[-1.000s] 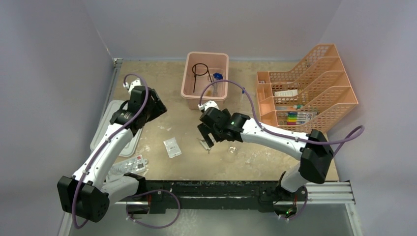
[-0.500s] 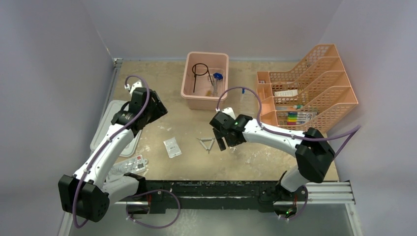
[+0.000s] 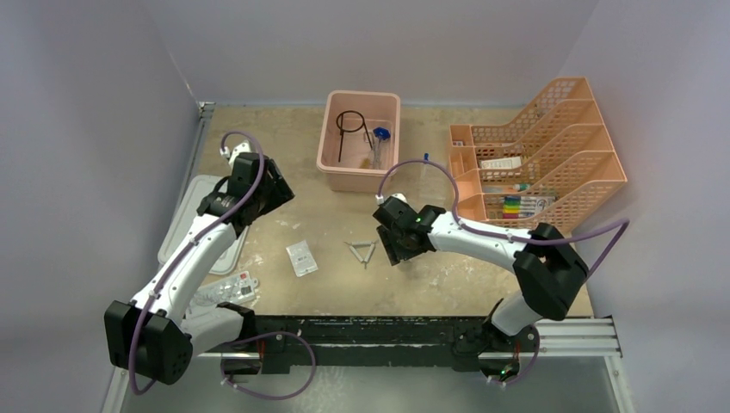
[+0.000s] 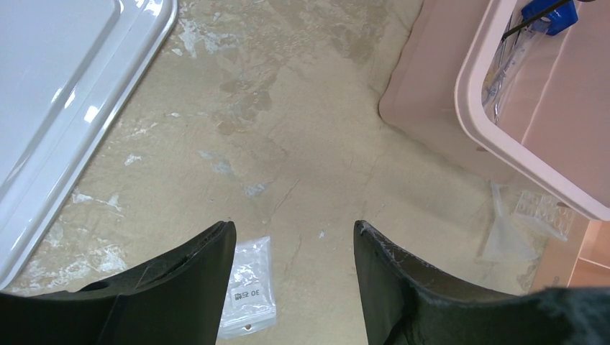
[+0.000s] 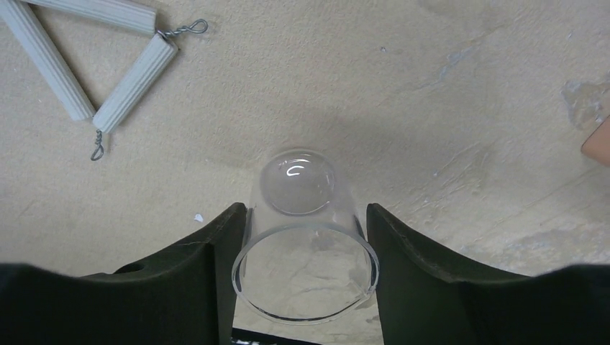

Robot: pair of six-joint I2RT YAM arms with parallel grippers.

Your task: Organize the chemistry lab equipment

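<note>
The pink tub point(image 3: 348, 180) holds a black wire ring point(image 3: 349, 121). The right gripper point(image 5: 306, 218) clamps a clear beaker point(image 5: 298, 188), and the left gripper point(image 4: 293, 236) stands apart.

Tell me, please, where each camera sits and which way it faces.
Top external: above, behind the bases, looking down on the table; left arm and right arm show.
Left wrist: looks down past the open left gripper at a white packet.
Right wrist: looks down at a clear beaker inside the right gripper.
Shared: wire triangle, in top and right-wrist views.
</note>
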